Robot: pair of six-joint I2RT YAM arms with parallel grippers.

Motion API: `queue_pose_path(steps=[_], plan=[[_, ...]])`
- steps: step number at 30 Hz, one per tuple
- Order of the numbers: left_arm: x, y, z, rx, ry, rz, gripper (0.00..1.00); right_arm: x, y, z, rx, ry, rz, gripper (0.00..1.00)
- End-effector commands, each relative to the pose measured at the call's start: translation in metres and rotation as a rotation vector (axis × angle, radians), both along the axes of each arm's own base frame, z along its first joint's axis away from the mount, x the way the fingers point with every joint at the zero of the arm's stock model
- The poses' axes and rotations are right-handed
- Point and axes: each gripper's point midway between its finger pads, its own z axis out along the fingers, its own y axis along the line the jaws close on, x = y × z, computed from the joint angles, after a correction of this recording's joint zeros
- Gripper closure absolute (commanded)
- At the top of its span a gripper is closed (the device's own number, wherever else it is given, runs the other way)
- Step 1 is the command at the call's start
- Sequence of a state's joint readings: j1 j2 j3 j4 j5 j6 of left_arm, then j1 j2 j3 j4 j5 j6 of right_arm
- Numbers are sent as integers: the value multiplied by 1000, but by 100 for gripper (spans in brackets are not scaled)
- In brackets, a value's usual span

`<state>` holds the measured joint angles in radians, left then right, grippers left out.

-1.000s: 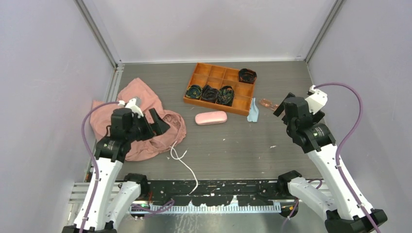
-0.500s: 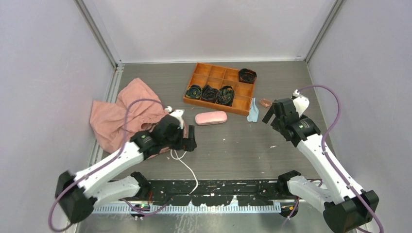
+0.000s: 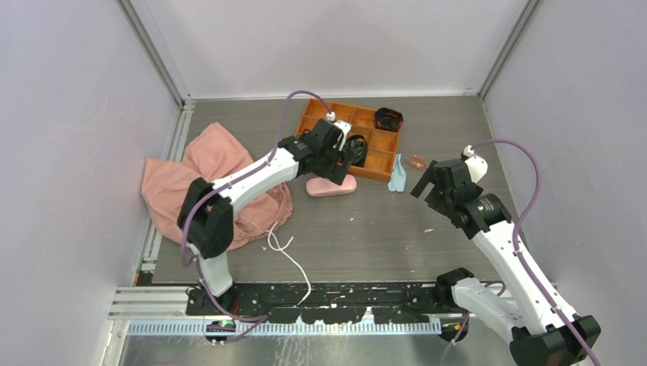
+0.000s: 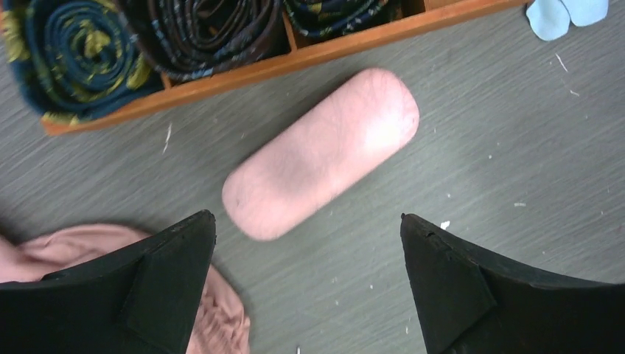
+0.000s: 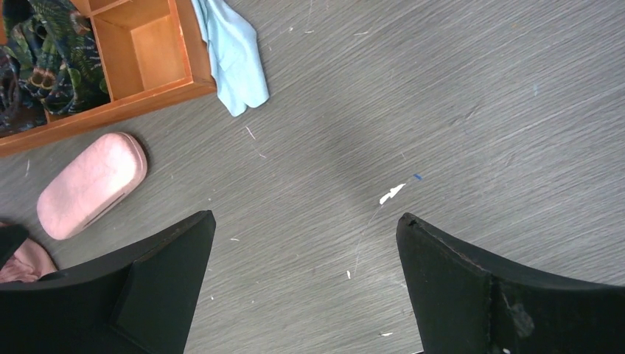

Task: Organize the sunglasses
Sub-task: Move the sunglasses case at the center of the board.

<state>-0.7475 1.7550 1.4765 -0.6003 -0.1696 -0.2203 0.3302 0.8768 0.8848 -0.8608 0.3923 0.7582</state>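
Observation:
The sunglasses (image 3: 419,162), small with pinkish-orange lenses, lie on the table right of the orange tray (image 3: 379,169), just beyond my right gripper (image 3: 426,180). They are out of both wrist views. The pink hard case (image 3: 333,187) lies closed in front of the tray; it shows in the left wrist view (image 4: 322,150) and the right wrist view (image 5: 91,184). My left gripper (image 3: 336,158) hovers over the case, open and empty (image 4: 306,221). My right gripper is open and empty above bare table (image 5: 304,221). The light blue cloth (image 3: 397,175) lies by the tray's right end (image 5: 234,53).
The tray holds several rolled dark ties (image 3: 329,146) (image 4: 74,59). A pink garment (image 3: 204,183) is heaped at the left, its edge by the left finger (image 4: 214,324). A white cord (image 3: 290,255) lies near the front edge.
My left arm swung from over the pink garment forward and right to above the pink case. My right gripper moved slightly left and nearer, toward the blue cloth.

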Motion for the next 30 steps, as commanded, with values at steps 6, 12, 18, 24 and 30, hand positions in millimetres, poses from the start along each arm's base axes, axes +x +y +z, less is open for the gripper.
queue_pose_path(steps=[6,12,18,24,30], plan=[[23,-40,-30,-144,145,-47,5,-11,-1,-7,3,9,19,0],[43,-51,-60,-173,172,53,6,-14,-12,-2,-61,15,11,0],[20,-70,-82,-196,266,-15,10,-18,-14,-2,-61,11,7,0],[-35,-82,-72,-235,349,-188,13,-16,-8,-3,-44,13,30,0],[-88,-74,-30,-343,395,-313,13,-13,18,-11,53,36,127,0]])
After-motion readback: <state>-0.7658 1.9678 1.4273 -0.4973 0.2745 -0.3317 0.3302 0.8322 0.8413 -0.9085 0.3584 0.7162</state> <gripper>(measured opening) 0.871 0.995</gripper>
